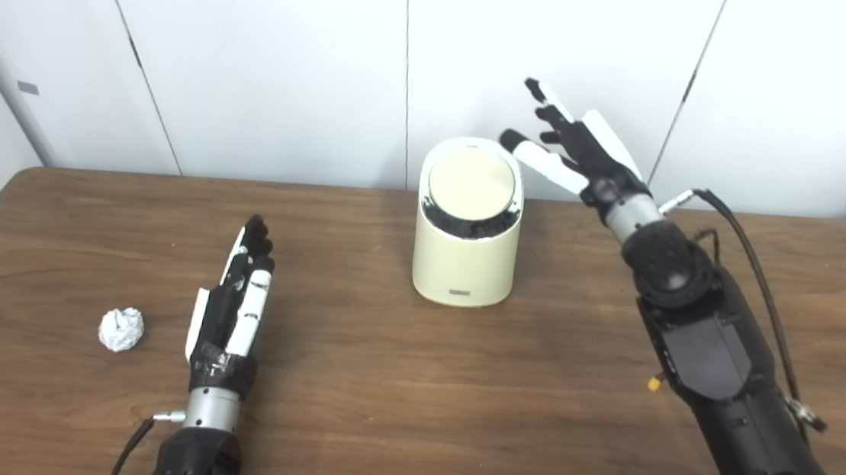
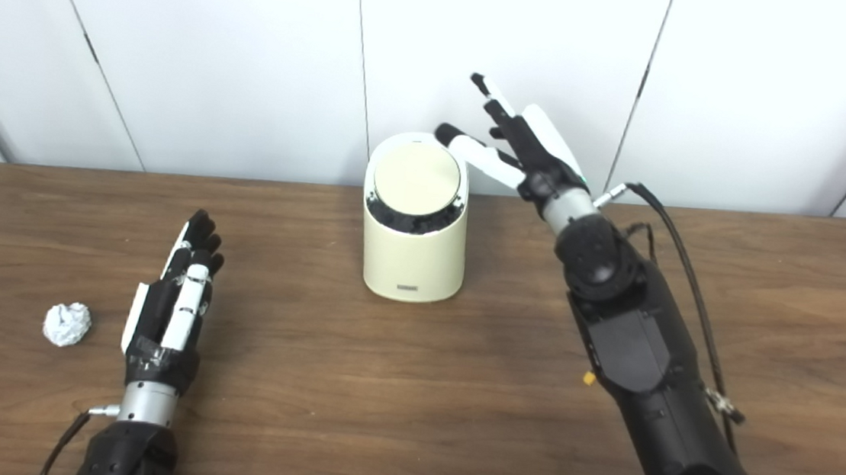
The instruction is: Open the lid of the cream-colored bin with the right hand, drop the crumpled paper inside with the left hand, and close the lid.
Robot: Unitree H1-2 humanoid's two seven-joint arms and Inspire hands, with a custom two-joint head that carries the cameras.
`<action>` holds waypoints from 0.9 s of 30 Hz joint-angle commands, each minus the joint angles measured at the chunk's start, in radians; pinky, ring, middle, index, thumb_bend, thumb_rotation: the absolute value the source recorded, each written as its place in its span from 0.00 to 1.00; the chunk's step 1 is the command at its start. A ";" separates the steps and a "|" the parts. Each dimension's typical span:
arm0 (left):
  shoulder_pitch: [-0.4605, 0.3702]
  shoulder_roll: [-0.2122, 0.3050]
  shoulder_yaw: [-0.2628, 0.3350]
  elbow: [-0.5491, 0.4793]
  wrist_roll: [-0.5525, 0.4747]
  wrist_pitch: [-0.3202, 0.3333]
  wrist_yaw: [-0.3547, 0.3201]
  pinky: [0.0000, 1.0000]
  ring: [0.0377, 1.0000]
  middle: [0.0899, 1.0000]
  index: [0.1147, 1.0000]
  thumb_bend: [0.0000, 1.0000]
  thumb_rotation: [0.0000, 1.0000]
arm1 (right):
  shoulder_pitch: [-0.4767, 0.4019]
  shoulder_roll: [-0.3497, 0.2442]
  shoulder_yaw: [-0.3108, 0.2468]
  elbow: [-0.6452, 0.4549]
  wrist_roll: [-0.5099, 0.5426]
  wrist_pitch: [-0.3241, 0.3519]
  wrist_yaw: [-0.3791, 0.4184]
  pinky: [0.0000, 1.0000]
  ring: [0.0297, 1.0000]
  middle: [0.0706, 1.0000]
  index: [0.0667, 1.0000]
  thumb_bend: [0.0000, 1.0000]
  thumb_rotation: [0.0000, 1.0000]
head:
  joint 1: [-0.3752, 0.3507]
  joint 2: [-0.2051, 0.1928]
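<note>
Left eye view – crumpled paper [image 1: 122, 329] lies left of left-hand fingers [image 1: 253, 253]

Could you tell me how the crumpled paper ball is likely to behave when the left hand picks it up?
The crumpled paper looks small and loosely wadded, so it is probably very light and will squash under finger pressure. Its roundish shape suggests it may skid or roll if the open left hand nudges it first.

bin label [image 1: 459, 293] too small to read | bin [image 1: 464, 268] inside hidden

small dark label low on bin [image 1: 462, 293] front, unreadable.
</note>
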 commanded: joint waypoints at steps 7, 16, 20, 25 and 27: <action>0.062 -0.043 -0.026 0.065 -0.001 -0.007 -0.004 1.00 1.00 1.00 1.00 0.30 0.60 | -0.098 -0.012 0.039 0.005 -0.085 0.001 0.012 0.84 0.93 0.96 1.00 0.79 0.84 | 0.005 0.006; 0.070 -0.045 -0.033 0.041 0.010 0.018 0.001 1.00 1.00 1.00 1.00 0.30 0.58 | -0.119 -0.012 0.074 0.024 -0.125 -0.022 0.041 0.85 0.94 0.96 1.00 0.80 0.80 | 0.006 0.018; 0.074 -0.049 -0.034 0.026 0.006 0.030 0.001 1.00 1.00 1.00 1.00 0.29 0.55 | -0.131 -0.006 0.080 0.031 -0.133 -0.010 0.055 0.85 0.94 0.97 0.99 0.80 0.75 | 0.008 0.022; 0.074 -0.050 -0.033 0.023 0.007 0.032 0.001 1.00 1.00 0.99 1.00 0.30 0.55 | -0.141 -0.003 0.089 0.039 -0.150 0.001 0.063 0.86 0.94 0.97 0.99 0.80 0.74 | -0.001 0.028; 0.073 -0.049 -0.032 0.026 0.003 0.031 -0.003 1.00 1.00 1.00 1.00 0.31 0.56 | -0.146 -0.003 0.092 0.045 -0.156 0.007 0.067 0.87 0.94 0.97 0.99 0.78 0.74 | -0.001 0.028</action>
